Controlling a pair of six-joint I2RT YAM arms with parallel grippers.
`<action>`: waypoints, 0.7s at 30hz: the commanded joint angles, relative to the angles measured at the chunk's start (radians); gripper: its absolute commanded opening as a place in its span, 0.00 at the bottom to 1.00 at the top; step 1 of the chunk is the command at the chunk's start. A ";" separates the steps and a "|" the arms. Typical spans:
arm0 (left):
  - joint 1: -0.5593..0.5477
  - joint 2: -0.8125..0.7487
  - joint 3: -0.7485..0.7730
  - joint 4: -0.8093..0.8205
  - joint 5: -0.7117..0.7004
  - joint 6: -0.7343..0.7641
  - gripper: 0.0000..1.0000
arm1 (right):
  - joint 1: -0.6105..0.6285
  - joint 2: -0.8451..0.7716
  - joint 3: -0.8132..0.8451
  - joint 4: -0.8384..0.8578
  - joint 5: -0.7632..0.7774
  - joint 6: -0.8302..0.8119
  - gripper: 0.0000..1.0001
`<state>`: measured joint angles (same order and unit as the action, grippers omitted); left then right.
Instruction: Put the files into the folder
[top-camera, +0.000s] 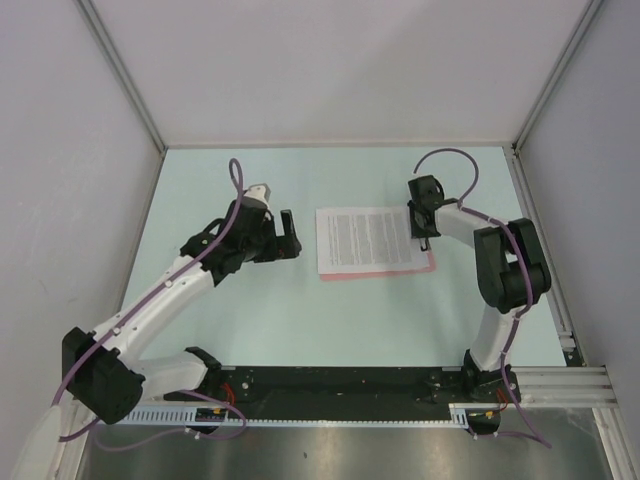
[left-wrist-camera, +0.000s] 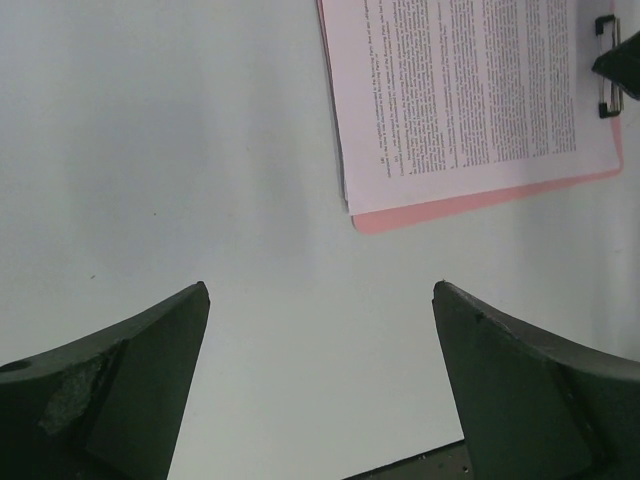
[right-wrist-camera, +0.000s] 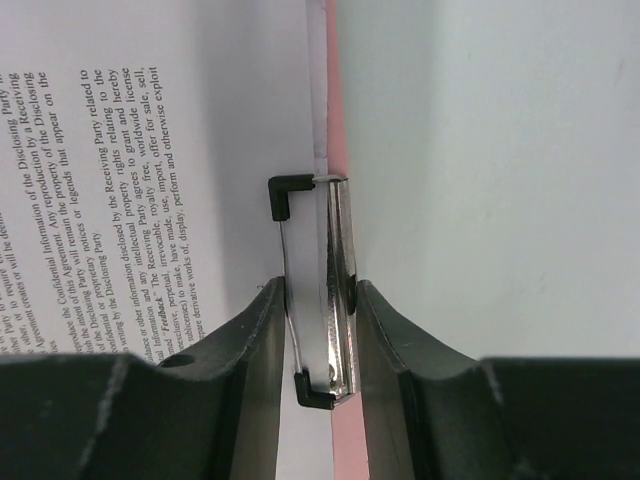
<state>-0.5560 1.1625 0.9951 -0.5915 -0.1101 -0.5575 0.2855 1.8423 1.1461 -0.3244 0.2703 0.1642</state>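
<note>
The files (top-camera: 368, 240), white printed sheets, lie stacked on the pink folder (top-camera: 380, 273) in the middle right of the table. Only a thin pink strip of the folder shows along its near and right edges. My right gripper (top-camera: 425, 240) is at the folder's right short edge, shut on the metal clip (right-wrist-camera: 335, 290), with one finger on each side of it. The sheets (right-wrist-camera: 120, 200) reach under the clip wire beside the pink edge (right-wrist-camera: 333, 110). My left gripper (top-camera: 290, 233) is open and empty, just left of the sheets. In the left wrist view its jaws (left-wrist-camera: 320, 290) stand wide over bare table, with the files (left-wrist-camera: 470, 90), folder (left-wrist-camera: 470, 205) and clip (left-wrist-camera: 607, 70) beyond.
The pale green table is enclosed by white walls on the left, back and right. A metal rail (top-camera: 545, 385) runs along the near edge by the arm bases. Purple cables loop over both arms.
</note>
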 joint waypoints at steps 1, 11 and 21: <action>0.005 -0.017 -0.012 0.015 0.056 0.007 0.99 | -0.008 0.070 0.075 0.034 -0.009 -0.305 0.24; 0.005 -0.037 -0.016 -0.013 0.081 0.018 1.00 | 0.033 0.193 0.193 0.312 -0.083 -0.604 0.23; 0.004 0.015 -0.021 0.036 0.090 0.024 0.99 | 0.060 0.388 0.717 0.076 -0.004 -0.435 0.38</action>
<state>-0.5560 1.1599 0.9775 -0.6056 -0.0410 -0.5484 0.3462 2.2189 1.5879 -0.0608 0.2028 -0.4519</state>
